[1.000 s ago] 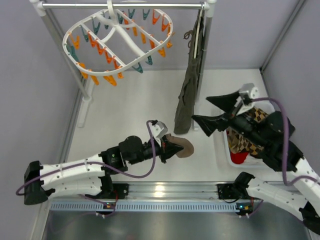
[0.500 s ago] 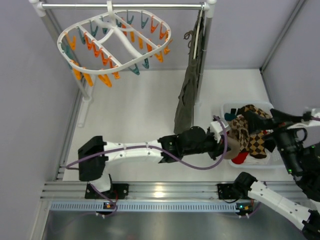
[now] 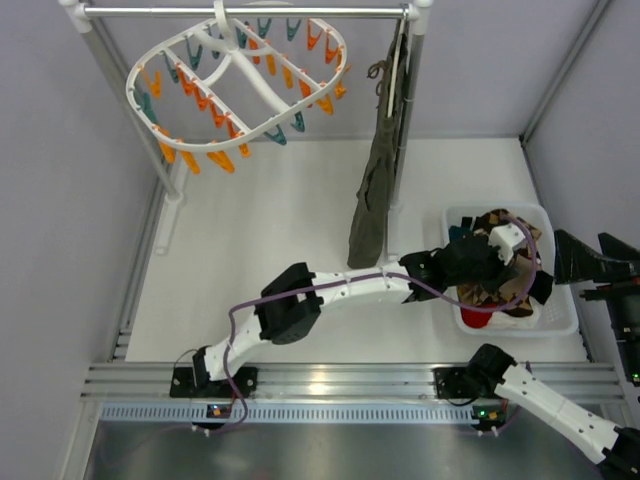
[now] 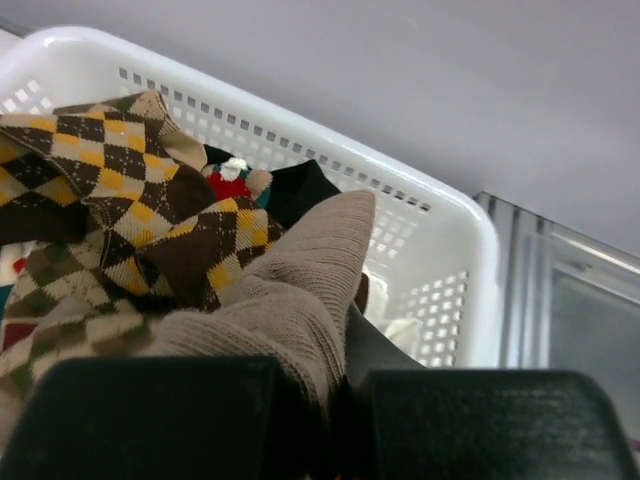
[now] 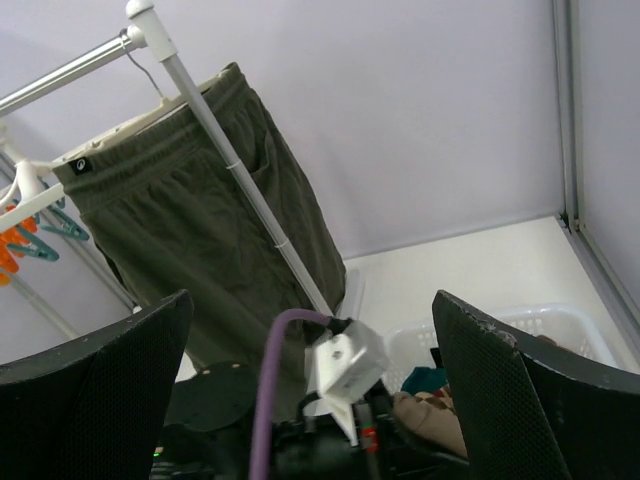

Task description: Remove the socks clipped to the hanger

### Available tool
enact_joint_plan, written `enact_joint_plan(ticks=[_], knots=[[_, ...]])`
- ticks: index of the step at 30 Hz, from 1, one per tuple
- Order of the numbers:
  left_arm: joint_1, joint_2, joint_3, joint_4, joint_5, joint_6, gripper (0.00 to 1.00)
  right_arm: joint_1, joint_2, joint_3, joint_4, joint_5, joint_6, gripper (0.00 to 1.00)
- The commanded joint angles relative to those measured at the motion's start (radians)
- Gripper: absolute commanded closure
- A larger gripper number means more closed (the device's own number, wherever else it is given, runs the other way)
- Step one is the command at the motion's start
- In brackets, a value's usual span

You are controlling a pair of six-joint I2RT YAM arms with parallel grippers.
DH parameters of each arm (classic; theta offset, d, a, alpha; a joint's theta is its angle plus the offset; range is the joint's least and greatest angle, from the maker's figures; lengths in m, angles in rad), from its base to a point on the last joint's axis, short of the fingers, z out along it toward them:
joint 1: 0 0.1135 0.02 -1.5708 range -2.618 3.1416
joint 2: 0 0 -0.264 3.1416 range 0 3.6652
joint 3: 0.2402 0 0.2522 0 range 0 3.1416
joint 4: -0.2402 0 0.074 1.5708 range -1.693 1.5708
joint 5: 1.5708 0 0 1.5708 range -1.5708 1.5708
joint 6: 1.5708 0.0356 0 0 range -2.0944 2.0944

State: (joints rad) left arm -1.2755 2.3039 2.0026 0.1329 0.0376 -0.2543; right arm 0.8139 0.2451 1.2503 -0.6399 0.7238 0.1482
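The white oval hanger (image 3: 237, 85) hangs from the rail at the back left, and its orange and teal clips hold nothing. My left gripper (image 3: 510, 272) reaches over the white basket (image 3: 562, 322) and is shut on a plain tan sock (image 4: 300, 300), which droops from between its jaws (image 4: 335, 420) into the basket. Argyle socks (image 4: 100, 170) lie piled below it in the basket (image 4: 440, 200). My right gripper (image 3: 600, 262) stands open at the far right, off the basket's edge. Between its fingers (image 5: 315, 390) it holds nothing and looks at the left wrist.
A long olive-grey garment (image 3: 378, 190) hangs from the right end of the metal rail (image 3: 250, 11), just left of the basket; it also shows in the left half of the right wrist view (image 5: 200, 220). Red and teal clothes (image 3: 478, 316) lie in the basket. Grey walls close in on both sides.
My left arm has swung right from mid-table, carrying the tan sock over the basket. My right arm has pulled back off the basket to the right edge. The hanger sways slightly.
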Motion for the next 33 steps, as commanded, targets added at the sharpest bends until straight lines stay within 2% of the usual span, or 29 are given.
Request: enact_joint_plan(ticks=[1,9,18,20,22,23,25,27,30,33], knots=[[0.024,0.122,0.168,-0.093,0.03,-0.016,1.0,-0.001,-0.001,-0.014,-0.023,-0.023,-0.019,0.0],[0.073,0.34,0.274,-0.114,0.22,-0.181,1.0,-0.001,-0.032,-0.083,-0.001,-0.069,0.01,0.01],[0.068,0.327,0.279,-0.118,0.239,-0.215,1.0,-0.001,-0.032,-0.071,0.0,-0.086,0.01,0.01],[0.067,0.304,0.274,-0.118,0.223,-0.217,0.85,0.001,-0.038,-0.071,-0.003,-0.086,0.011,0.01],[0.064,0.282,0.259,-0.118,0.205,-0.214,0.66,0.001,-0.04,-0.071,-0.004,-0.086,0.014,0.01],[0.061,0.258,0.249,-0.119,0.182,-0.214,0.51,-0.001,-0.038,-0.071,-0.006,-0.087,0.017,0.01],[0.054,0.226,0.214,-0.128,0.142,-0.206,0.46,-0.001,-0.043,-0.071,-0.003,-0.092,0.019,0.01],[0.048,0.161,0.159,-0.128,0.05,-0.201,0.34,0.001,-0.041,-0.072,-0.003,-0.096,0.022,0.01],[0.028,0.083,0.108,-0.168,-0.069,-0.165,0.26,-0.001,-0.041,-0.08,0.0,-0.106,0.027,0.01],[0.011,0.046,0.11,-0.217,-0.122,-0.146,0.14,0.001,-0.044,-0.086,0.006,-0.115,0.033,0.01]])
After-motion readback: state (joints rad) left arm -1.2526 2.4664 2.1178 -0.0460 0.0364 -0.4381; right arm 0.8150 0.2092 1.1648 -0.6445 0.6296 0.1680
